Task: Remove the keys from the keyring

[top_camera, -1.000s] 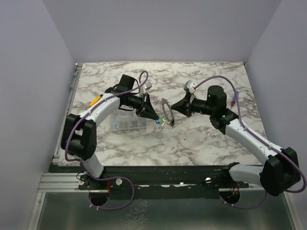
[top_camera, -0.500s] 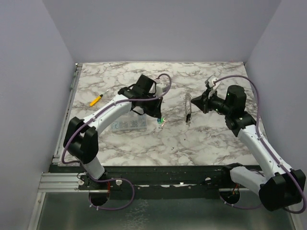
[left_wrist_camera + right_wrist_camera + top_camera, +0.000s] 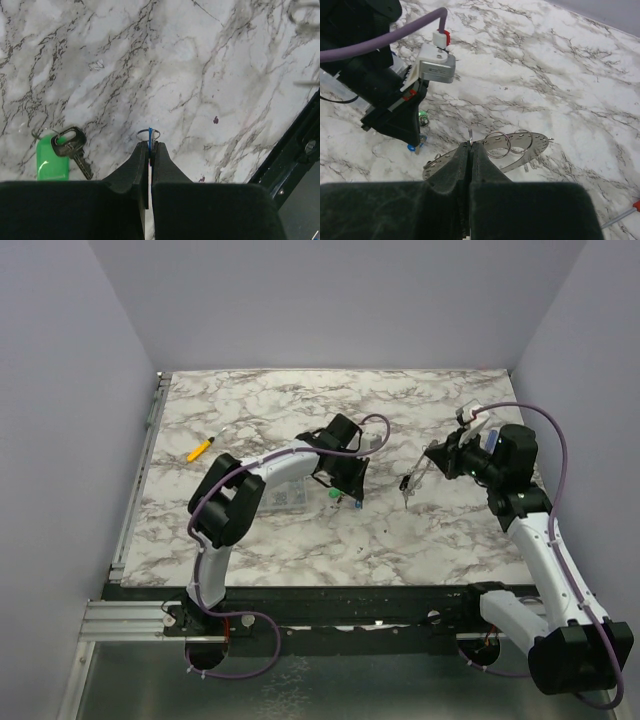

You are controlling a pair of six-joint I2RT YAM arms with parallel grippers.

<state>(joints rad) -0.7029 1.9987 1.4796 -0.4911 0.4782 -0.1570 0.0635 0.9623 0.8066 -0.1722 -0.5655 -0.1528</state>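
My right gripper (image 3: 470,146) (image 3: 428,462) is shut on the rim of the keyring (image 3: 530,142) (image 3: 410,480), a flat grey ring with small holes, held tilted above the marble. Two small wire rings (image 3: 498,145) still hang on it. To its left, my left gripper (image 3: 150,145) (image 3: 350,490) is shut on a blue-headed key (image 3: 149,135) (image 3: 412,147), seen edge-on with a small wire ring at its tip. A green-headed key (image 3: 52,160) (image 3: 334,495) and a dark metal key (image 3: 75,147) lie loose on the table beside the left fingers.
A clear compartment box (image 3: 285,498) lies partly under the left arm. A yellow-handled screwdriver (image 3: 200,450) rests at the far left of the table. A red-tipped stick (image 3: 632,207) lies by the right arm. The black front rail (image 3: 295,150) edges the table.
The right gripper has carried the keyring to the right, away from the left gripper. The left arm has swung right with the blue key; the green key now lies on the table.
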